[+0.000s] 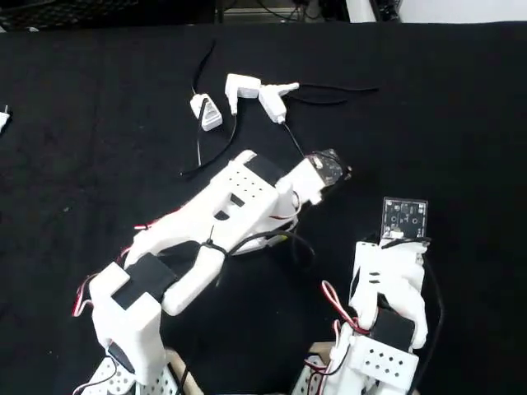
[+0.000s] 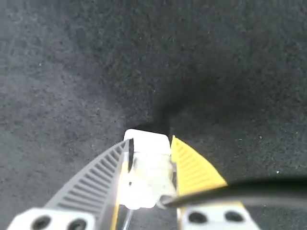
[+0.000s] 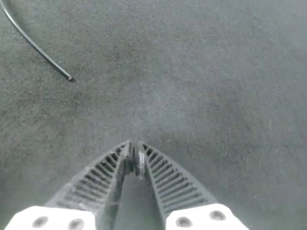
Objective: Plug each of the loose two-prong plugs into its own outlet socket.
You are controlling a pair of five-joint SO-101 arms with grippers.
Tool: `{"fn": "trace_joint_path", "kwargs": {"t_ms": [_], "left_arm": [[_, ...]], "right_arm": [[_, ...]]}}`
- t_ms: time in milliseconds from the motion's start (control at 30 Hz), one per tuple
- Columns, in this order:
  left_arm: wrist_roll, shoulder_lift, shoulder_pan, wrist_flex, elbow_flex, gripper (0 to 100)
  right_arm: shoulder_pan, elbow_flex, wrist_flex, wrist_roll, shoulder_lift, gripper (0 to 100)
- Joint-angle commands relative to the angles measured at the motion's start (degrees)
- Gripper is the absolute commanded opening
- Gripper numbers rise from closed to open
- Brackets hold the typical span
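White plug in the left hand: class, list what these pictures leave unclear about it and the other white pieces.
1. The plug prongs: left wrist view, hidden behind its own body and the left hand.
2. The white pieces far across the table: high view, too small to tell plugs from sockets.

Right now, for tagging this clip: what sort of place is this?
Likely a robotics lab bench: black cloth-covered table, white left arm and right arm, loose white plugs with cables.

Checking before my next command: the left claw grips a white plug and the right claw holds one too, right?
No. The right claw is shut and empty, as the right wrist view shows. The left claw does grip a white plug.
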Motion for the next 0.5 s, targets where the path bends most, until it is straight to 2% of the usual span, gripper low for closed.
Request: {"fn": "trace_joint_path", "kwargs": {"t_ms": [0,333,467], "left_arm": [[0.2,0.4,-3.8,-0.2,1.9,3],[0.4,0.3,-4.4,-0.1,5.8,3],[8.2,0.4,-2.0,-0.7,6.9,3]], "right_arm": [[0.6,-0.1,0.3,0.4,-1.5,1.5],[0.6,-0.1,0.3,0.4,-1.5,1.5],[0.6,-0.1,0.3,0.4,-1.5,1.5]]}}
